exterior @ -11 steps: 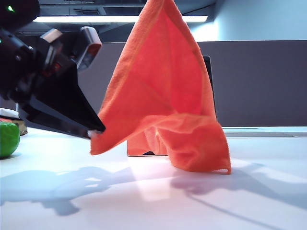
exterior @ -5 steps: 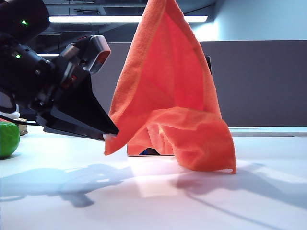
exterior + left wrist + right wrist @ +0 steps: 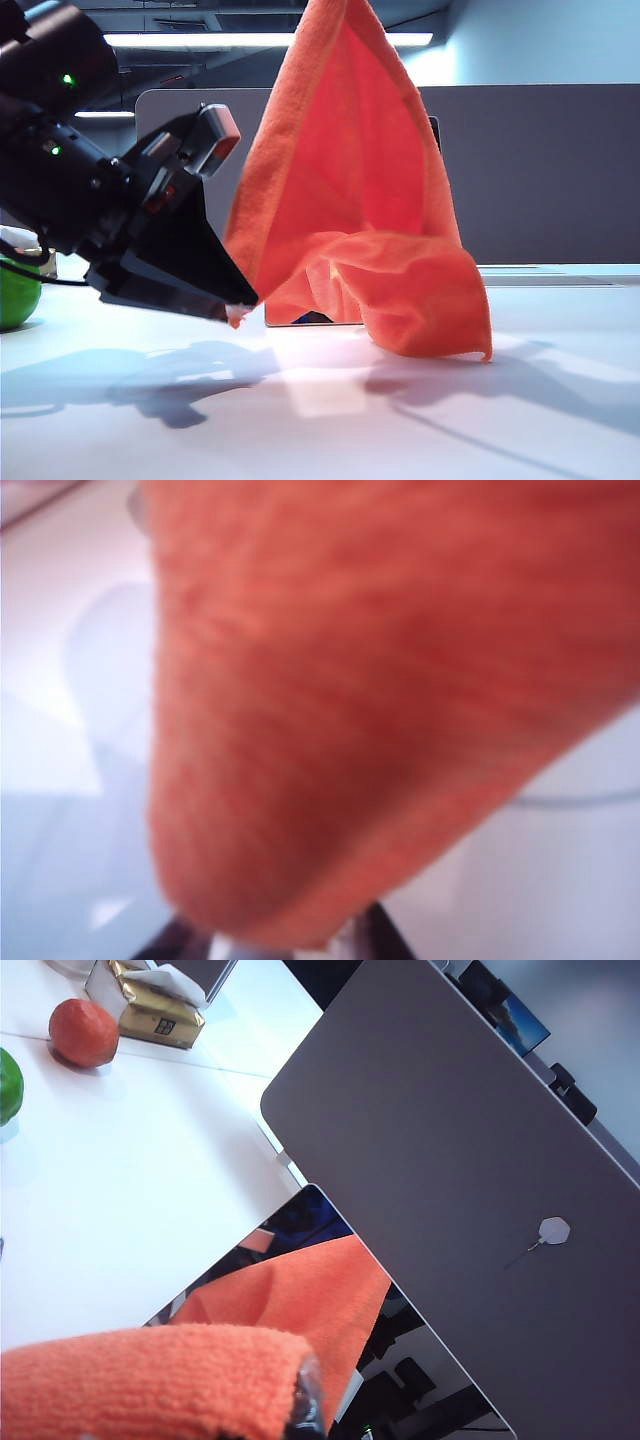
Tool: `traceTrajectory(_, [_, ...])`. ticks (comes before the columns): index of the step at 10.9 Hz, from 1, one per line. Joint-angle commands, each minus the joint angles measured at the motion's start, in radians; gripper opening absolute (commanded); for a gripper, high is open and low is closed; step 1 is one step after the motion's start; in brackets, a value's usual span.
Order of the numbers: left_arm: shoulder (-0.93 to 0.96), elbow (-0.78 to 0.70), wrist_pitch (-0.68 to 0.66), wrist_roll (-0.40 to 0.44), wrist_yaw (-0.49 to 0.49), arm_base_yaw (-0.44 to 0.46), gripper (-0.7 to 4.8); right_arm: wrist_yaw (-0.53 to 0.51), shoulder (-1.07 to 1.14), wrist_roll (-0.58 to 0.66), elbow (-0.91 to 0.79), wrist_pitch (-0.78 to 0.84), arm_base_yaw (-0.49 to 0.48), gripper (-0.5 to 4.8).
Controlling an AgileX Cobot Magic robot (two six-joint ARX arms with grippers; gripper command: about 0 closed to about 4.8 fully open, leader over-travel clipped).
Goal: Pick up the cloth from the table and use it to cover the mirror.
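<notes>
1. Two grippers share one towel: my right gripper [image 3: 303, 1408], high above the table [image 3: 320, 420] and out of the exterior view, is clamped shut on an upper corner of the cloth [image 3: 350, 200], which bunches over its tip in the right wrist view.
2. My left gripper [image 3: 236, 312] sits low, just above the table, its tip at the cloth's lower corner. The left wrist view is filled with blurred orange, so I cannot tell whether those jaws pinch the corner or have let it go.
3. The cloth hangs as a tall peak in front of the mirror [image 3: 300, 317]. Its far lower fold slumps onto the table, and only the mirror's base strip and one side edge show past it.
4. From the right wrist, the mirror [image 3: 420, 1360] stands upright just before the grey partition panel [image 3: 450, 1160], reflecting the orange fabric. Its top edge looks bare, so the covering is, in my judgement, not yet done.
5. To finish well, I should carry the raised corner over and past the mirror's top edge before lowering, with the lower corner spread wide so the sheet opens flat.
6. A gentle lowering matters: dragging fabric could tip the mirror on its small stand.
7. A green fruit [image 3: 15, 295] lies well clear, off to the left.
</notes>
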Motion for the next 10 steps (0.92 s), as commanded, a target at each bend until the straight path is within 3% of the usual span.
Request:
traceTrajectory(1, [0.010,0.002,0.017,-0.005,0.030,-0.001,1.89,0.004,-0.005,-0.022,0.007,0.018,0.000,-0.05])
traceTrajectory(4, [0.010,0.002,0.079,-0.064,0.026,-0.001,1.77,0.028,-0.005,-0.022,0.007,0.018,0.000,-0.05])
traceTrajectory(6, [0.010,0.002,0.112,-0.100,-0.032,-0.001,-0.04,0.028,-0.005,-0.022,0.007,0.018,0.000,-0.05])
traceTrajectory(8, [0.010,0.002,0.113,-0.105,-0.059,-0.001,-0.06,0.029,-0.005,-0.022,0.007,0.018,0.000,-0.05])
traceTrajectory(10, [0.010,0.002,0.110,-0.110,-0.212,-0.001,-0.06,0.055,-0.008,-0.023,0.007,0.019,0.000,-0.05])
